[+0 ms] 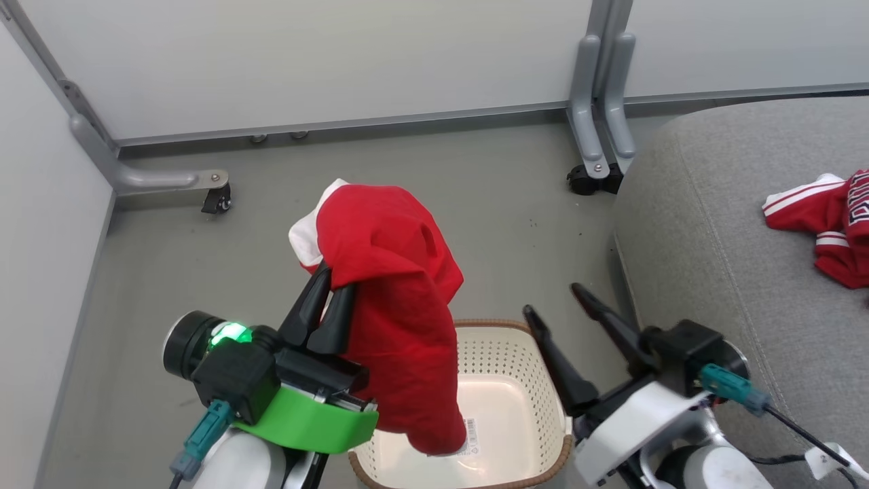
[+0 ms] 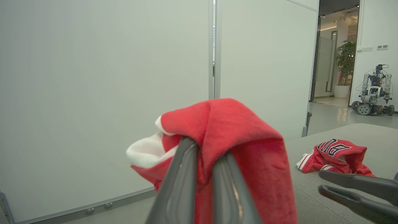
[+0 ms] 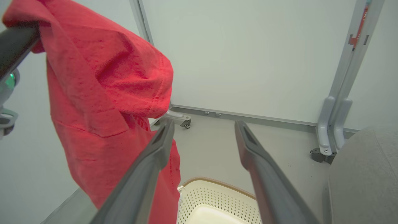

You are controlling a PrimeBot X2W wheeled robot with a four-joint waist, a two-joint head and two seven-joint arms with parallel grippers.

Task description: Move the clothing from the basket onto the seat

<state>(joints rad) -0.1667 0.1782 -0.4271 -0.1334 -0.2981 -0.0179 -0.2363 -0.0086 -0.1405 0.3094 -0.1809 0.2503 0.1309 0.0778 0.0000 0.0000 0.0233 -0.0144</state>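
Note:
My left gripper [image 1: 337, 280] is shut on the red shorts [image 1: 400, 299], which hang from it above the cream basket [image 1: 506, 353]; a white part shows at the top. In the left wrist view the shorts [image 2: 248, 140] drape over both closed fingers [image 2: 183, 174]. The hem dangles into the basket near its paper label [image 1: 470, 435]. My right gripper [image 1: 553, 300] stands open and holds nothing, between basket and seat [image 1: 713, 238]. The red jersey [image 1: 828, 224] lies crumpled on the seat, its black-and-white lettering [image 2: 334, 149] showing. The right wrist view has the shorts [image 3: 102, 93], basket rim [image 3: 217, 183] and seat [image 3: 367, 174].
White partition panels stand behind on grey feet with castors [image 1: 216, 198] [image 1: 597, 178]. Grey floor [image 1: 516, 224] lies between them and the basket. Through a doorway, another wheeled robot [image 2: 373, 93] and a potted plant [image 2: 346, 59] stand far off.

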